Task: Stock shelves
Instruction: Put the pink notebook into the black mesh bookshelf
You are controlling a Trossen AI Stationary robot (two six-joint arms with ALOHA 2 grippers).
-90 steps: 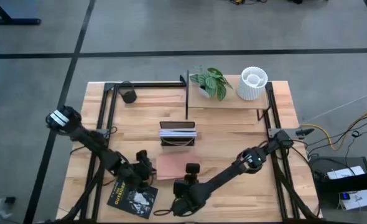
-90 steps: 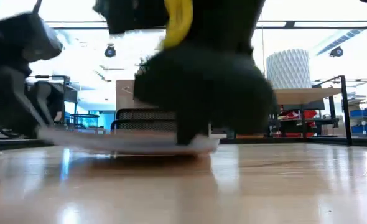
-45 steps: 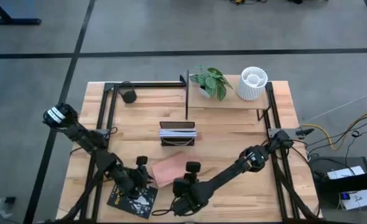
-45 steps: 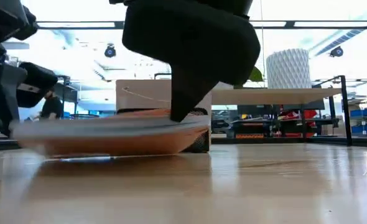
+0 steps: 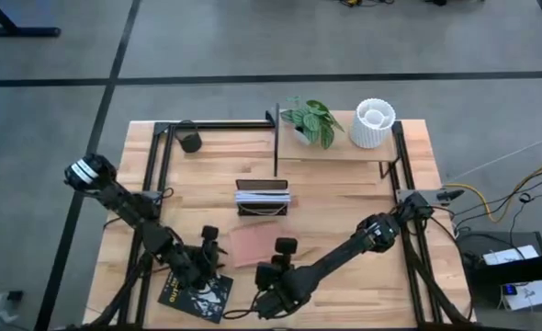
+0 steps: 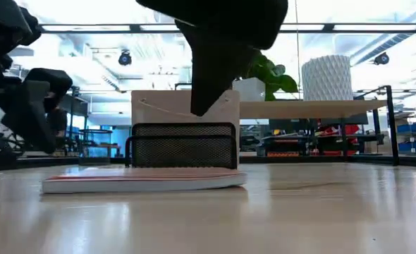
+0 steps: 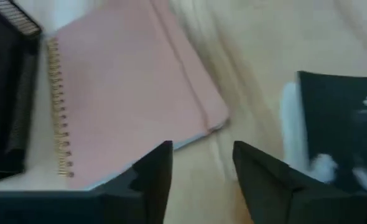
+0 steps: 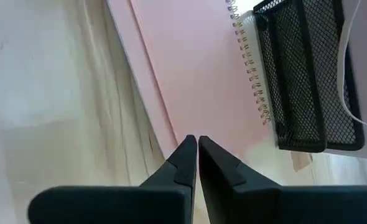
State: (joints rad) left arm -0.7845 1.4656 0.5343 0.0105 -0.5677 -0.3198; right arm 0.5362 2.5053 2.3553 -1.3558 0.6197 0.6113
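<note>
A pink spiral notebook (image 5: 251,245) lies flat on the table, in front of a black mesh book rack (image 5: 263,200). My right gripper (image 5: 273,263) is shut and hangs just above the notebook's near edge (image 8: 171,134). In the low view its fingertips (image 6: 201,109) are clear of the cover (image 6: 141,180). My left gripper (image 7: 199,158) is open and hovers by the notebook's near left corner (image 7: 218,118), off the table. The shelves (image 5: 335,147) stand at the far right, with a plant and a white vase on the pale board.
A black book (image 5: 196,292) lies at the near left, beside my left gripper. The rack (image 6: 183,144) holds flat books or pads. A small dark cup (image 5: 190,141) stands at the far left. Black frame rails run along the table's left and right sides.
Half a second ago the pink notebook was held up off the table and tilted. It has now come down and lies flat. My right gripper has risen off its cover. My left gripper has drawn back a little toward the near edge.
</note>
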